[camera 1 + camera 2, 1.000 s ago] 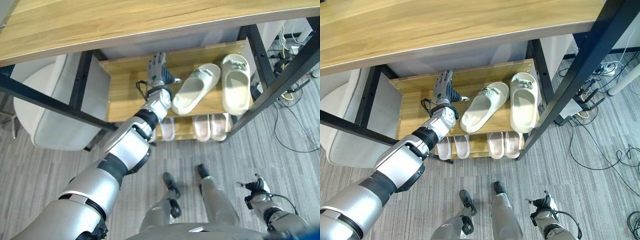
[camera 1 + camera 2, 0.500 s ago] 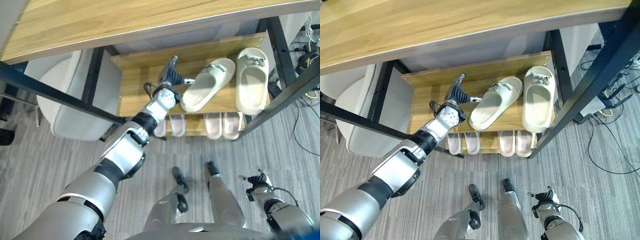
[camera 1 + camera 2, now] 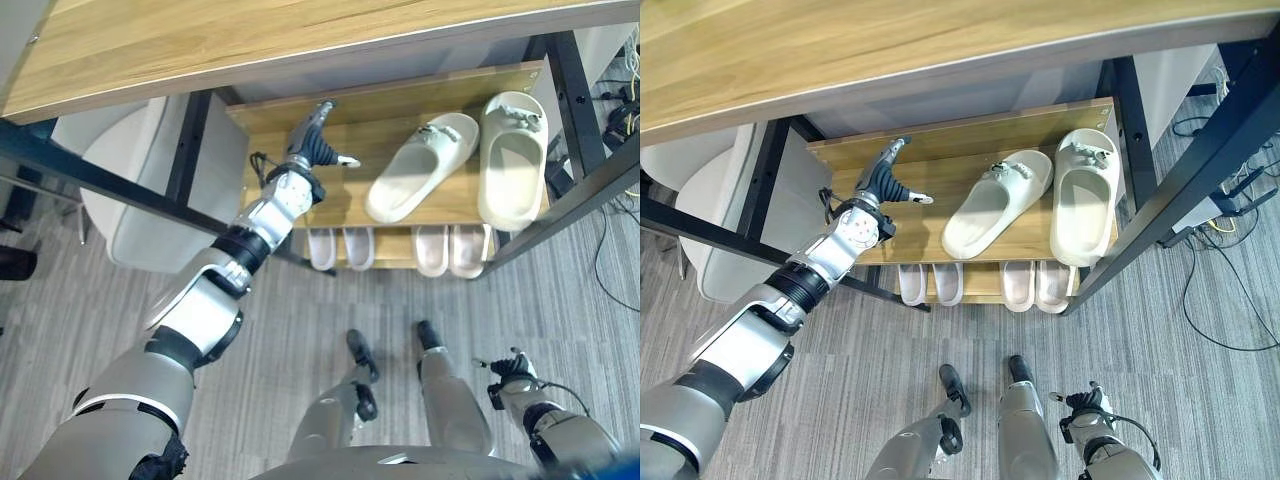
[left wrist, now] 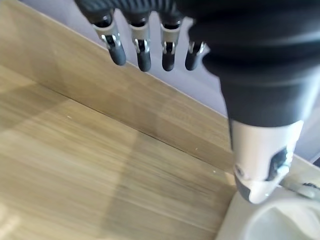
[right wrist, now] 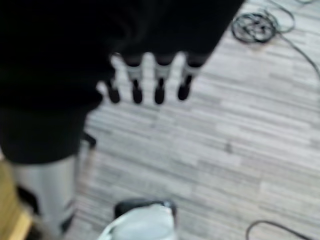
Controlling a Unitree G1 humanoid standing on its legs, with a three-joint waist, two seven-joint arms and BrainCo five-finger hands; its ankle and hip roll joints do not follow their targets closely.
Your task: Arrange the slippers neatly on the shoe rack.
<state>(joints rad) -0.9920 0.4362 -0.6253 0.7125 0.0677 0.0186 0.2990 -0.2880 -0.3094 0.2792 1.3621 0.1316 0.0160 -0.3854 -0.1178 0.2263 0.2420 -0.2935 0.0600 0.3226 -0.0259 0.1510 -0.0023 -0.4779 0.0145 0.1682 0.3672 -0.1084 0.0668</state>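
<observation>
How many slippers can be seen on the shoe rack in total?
6. Two cream slippers on the upper shelf: one tilted, one straight. Four pale ones below, partly hidden; more may be hidden.

We see two cream slippers on the shoe rack top shelf: left slipper tilted diagonally, right slipper straight, toes close together, heels apart.

Top shelf: bare wood at frame centre-left; two cream slippers fill its right half. Desk overhangs above.
</observation>
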